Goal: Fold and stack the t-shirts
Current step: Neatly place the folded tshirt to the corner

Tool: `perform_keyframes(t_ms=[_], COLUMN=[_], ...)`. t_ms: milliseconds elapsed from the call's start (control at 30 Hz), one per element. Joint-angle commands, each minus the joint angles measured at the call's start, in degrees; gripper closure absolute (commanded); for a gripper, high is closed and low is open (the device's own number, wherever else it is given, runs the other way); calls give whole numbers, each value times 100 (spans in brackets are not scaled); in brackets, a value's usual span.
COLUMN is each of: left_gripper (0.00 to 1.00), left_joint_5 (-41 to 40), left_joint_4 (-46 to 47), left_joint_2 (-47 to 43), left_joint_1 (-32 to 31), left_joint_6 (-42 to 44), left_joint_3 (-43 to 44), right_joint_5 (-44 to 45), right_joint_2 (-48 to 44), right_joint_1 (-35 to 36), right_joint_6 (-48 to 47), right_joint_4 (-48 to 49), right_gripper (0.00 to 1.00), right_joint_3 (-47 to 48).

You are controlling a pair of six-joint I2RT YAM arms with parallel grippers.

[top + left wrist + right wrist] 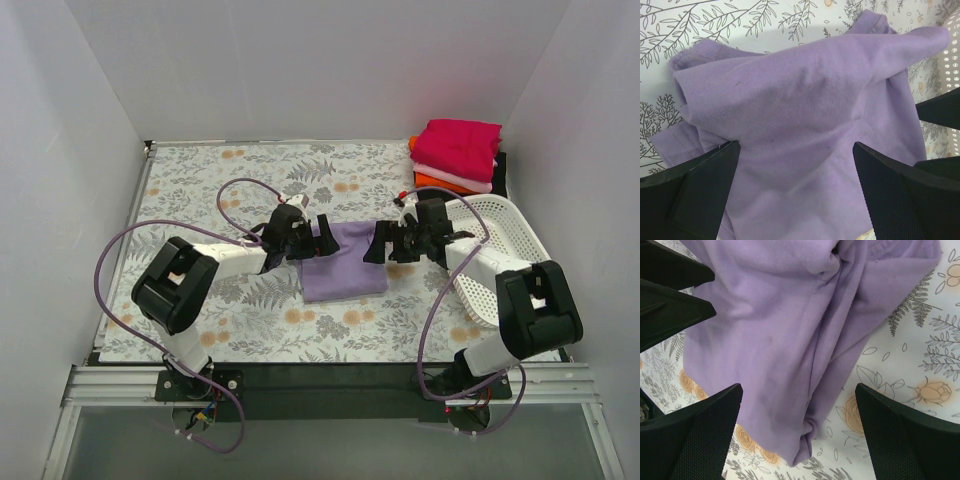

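Observation:
The lavender-purple t-shirt (343, 262) lies folded into a rough rectangle on the flowered table, between both grippers. My left gripper (322, 240) is open at its left top corner; in the left wrist view the cloth (800, 115) lies rumpled between the wide-apart fingers (705, 190). My right gripper (375, 245) is open at the shirt's right top corner; in the right wrist view the shirt (790, 330) lies flat below the spread fingers (900, 435). A stack of folded shirts, magenta (458, 146) on top, pale pink and orange (440, 181) beneath, sits at the back right.
A white lattice basket (500, 250) lies on the right, under the right arm. White walls close in the table (220, 190) on three sides. Purple cables loop over both arms.

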Motion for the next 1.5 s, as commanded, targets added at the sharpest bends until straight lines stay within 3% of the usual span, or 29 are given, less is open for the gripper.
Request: perform_keyframes(t_ms=[0,467,867,1000,1033,1100,1133,1267,1467], left_gripper=[11,11,11,11,11,11,11,11,8], left_joint_5=[-175,-17,247,325,360,422,414,168,-202], left_joint_4=[-277,258,496,592,619,698,698,454,-101], left_joint_2=[320,557,329,329,338,329,303,40,-760], left_joint_1=[-37,-169,-213,-213,-213,-213,-213,-213,-73], left_joint_6=[-27,-405,-607,-651,-660,-686,-686,-511,-159], left_joint_3=[-123,-589,-949,-985,-994,-1011,-1011,-880,-703], right_joint_5=[-432,-1030,-215,-29,-3,94,120,515,1376], right_joint_2=[276,997,1498,1551,1568,1621,1630,1621,1551], right_joint_1=[-57,4,874,909,918,927,927,918,901], right_joint_6=[47,626,1058,1040,1032,1005,979,716,-251], right_joint_4=[620,1683,2159,2168,2159,2141,2133,1800,526], right_gripper=[14,19,26,43,54,66,78,97,99], right_joint_3=[-116,-792,-609,-582,-573,-538,-529,-319,919])
